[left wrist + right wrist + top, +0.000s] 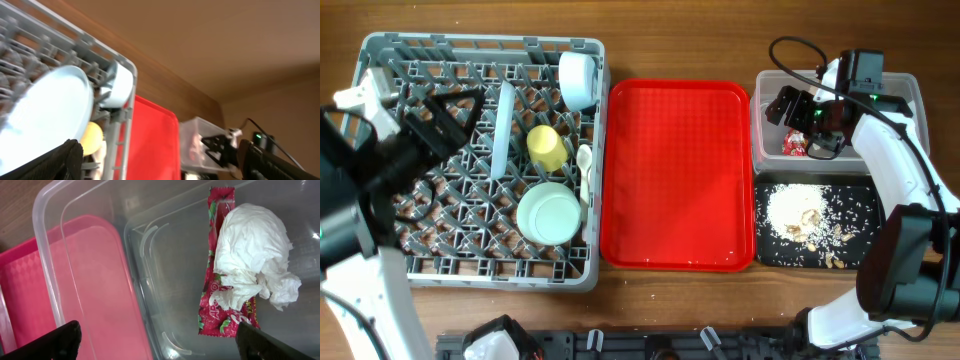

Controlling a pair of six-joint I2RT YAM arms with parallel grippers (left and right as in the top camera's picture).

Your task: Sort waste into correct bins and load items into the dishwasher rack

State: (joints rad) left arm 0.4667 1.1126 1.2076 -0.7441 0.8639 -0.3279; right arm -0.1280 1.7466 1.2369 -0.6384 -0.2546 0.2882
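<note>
The grey dishwasher rack (380,262) holds a light blue plate (503,128) on edge, a light blue bowl (578,78), a yellow-green cup (548,147), a pale green bowl (550,212) and white cutlery (584,165). My left gripper (438,118) is open and empty above the rack; its view shows the plate (45,115), bowl (120,85) and cup (91,137). My right gripper (800,108) hangs open over the clear tub (766,140). In the tub lie the red wrapper (222,305) and white tissue (255,255). Rice scraps (800,208) lie in the black tray (765,250).
The red serving tray (675,170) lies between the rack and the two bins, with nothing on it. It also shows in the left wrist view (150,140) and through the tub wall in the right wrist view (30,275). A black fixture runs along the table's front edge.
</note>
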